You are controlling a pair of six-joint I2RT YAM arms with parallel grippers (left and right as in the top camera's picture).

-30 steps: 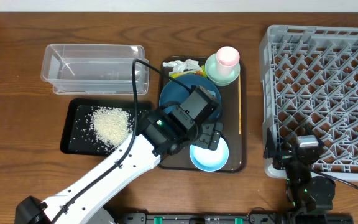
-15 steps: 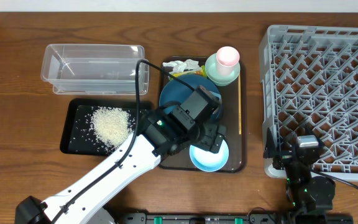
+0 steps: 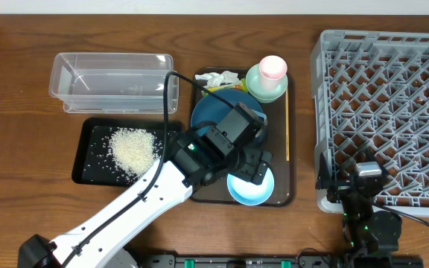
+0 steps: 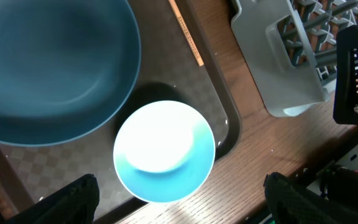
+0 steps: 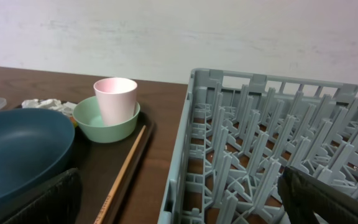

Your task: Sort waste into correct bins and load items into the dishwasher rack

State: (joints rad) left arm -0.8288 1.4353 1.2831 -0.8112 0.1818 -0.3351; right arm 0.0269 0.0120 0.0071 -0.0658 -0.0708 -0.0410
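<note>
My left gripper hangs open over the small light-blue bowl at the near end of the brown tray. In the left wrist view its fingers straddle that bowl without touching it. Beside it lies the dark-blue bowl. The pink cup stands in the mint bowl. Tissue and yellow wrapper lie at the tray's far end. Rice is heaped in the black tray; the clear container holds nothing. My right gripper is open at the rack's near left corner.
The brown serving tray carries the bowls and a wooden chopstick along its right side. A strip of bare table separates it from the rack. Loose rice grains are scattered round the heap in the black tray.
The left gripper has edged slightly nearer the light-blue bowl. Nothing else has moved.
</note>
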